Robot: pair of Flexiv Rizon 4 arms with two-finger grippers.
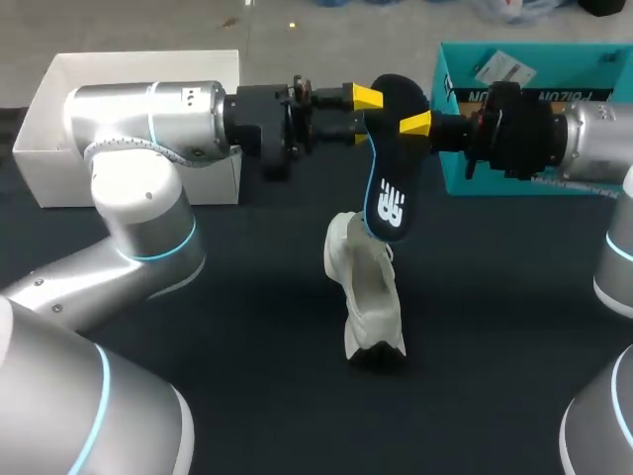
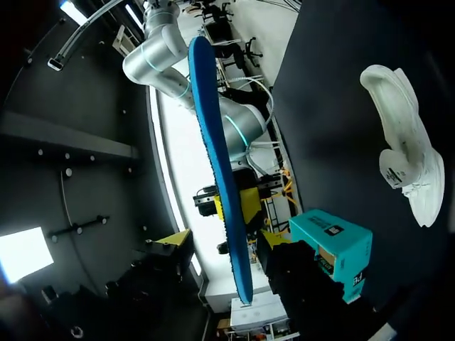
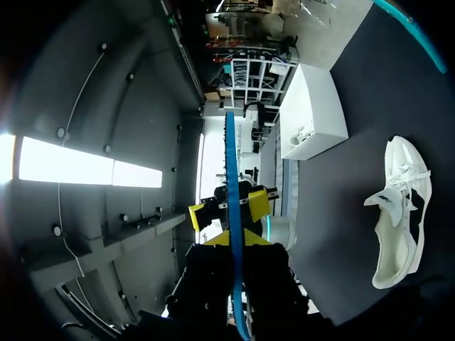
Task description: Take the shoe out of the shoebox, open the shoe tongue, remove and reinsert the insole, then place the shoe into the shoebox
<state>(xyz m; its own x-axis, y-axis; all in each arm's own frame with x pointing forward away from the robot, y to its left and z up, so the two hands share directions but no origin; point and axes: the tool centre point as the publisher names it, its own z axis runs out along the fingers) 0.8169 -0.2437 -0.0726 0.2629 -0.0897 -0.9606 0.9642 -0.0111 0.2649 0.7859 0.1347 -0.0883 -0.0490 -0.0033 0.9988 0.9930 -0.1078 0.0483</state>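
A dark insole [image 1: 391, 173] with a blue edge and a white logo hangs in the air above the table's middle. My right gripper [image 1: 413, 126] is shut on its upper part from the right. In the right wrist view it [image 3: 234, 241] pinches the insole [image 3: 232, 163], seen edge-on. My left gripper [image 1: 362, 117] comes in from the left, open, a yellow tip on either side of the insole with gaps showing [image 3: 227, 208]. The white shoe [image 1: 368, 287] lies on the dark table below the insole, also seen in the wrist views [image 2: 405, 156] [image 3: 398, 213].
A teal shoebox [image 1: 534, 51] stands at the back right, behind my right arm. A white open box [image 1: 49, 148] stands at the back left, partly behind my left arm. Dark table shows around the shoe and towards the front edge.
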